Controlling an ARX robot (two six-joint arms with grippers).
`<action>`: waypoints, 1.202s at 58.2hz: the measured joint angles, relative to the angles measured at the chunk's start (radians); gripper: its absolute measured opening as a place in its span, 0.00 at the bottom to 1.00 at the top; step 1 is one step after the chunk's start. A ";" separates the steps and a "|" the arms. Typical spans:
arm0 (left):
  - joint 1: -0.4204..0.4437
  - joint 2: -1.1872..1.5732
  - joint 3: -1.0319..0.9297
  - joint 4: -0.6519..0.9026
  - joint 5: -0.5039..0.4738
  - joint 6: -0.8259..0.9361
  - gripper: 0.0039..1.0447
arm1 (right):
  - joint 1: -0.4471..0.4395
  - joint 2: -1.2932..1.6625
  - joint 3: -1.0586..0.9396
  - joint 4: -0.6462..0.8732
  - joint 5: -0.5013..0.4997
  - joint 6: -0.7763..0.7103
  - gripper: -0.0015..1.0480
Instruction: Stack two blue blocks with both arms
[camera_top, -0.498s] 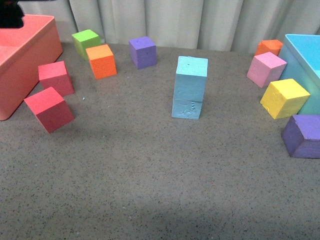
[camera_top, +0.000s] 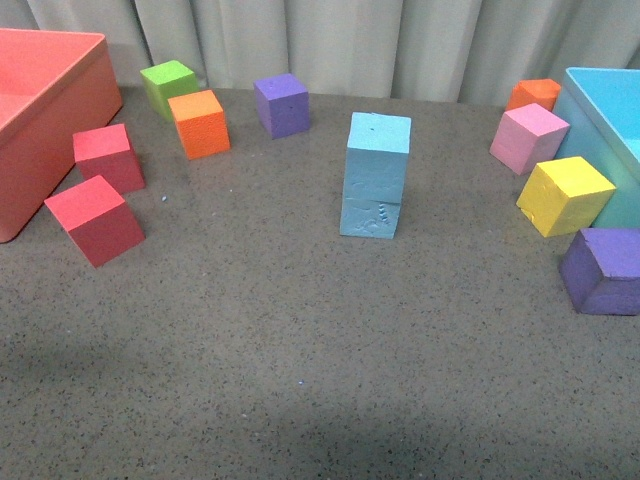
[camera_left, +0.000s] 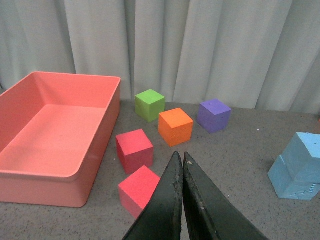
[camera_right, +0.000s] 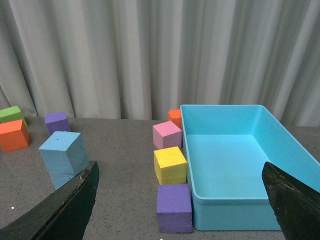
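Two sky-blue blocks stand stacked in the middle of the table: the upper one (camera_top: 378, 152) sits on the lower one (camera_top: 372, 216), which has raised marks on its front face. The stack also shows in the left wrist view (camera_left: 298, 166) and the right wrist view (camera_right: 64, 157). Neither arm shows in the front view. My left gripper (camera_left: 179, 156) is shut and empty, above the table near the red cubes. My right gripper (camera_right: 180, 175) is wide open and empty, held back facing the blue bin and the cubes beside it.
A coral bin (camera_top: 40, 110) stands at far left, a light-blue bin (camera_top: 605, 110) at far right. Two red cubes (camera_top: 95, 215), a green (camera_top: 168, 82), an orange (camera_top: 199, 122) and a purple cube (camera_top: 281, 104) lie left; orange, pink (camera_top: 529, 138), yellow (camera_top: 563, 195) and purple (camera_top: 603, 270) cubes lie right.
A black arm part at the top-left corner of the front view has left the picture. The stack and other cubes have not moved.
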 joint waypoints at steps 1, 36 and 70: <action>0.002 -0.008 -0.003 -0.006 0.003 0.000 0.03 | 0.000 0.000 0.000 0.000 0.000 0.000 0.91; 0.110 -0.510 -0.076 -0.412 0.105 0.001 0.03 | 0.000 0.000 0.000 0.000 0.000 0.000 0.91; 0.110 -0.848 -0.077 -0.734 0.105 0.001 0.03 | 0.000 0.000 0.000 0.000 0.000 0.000 0.91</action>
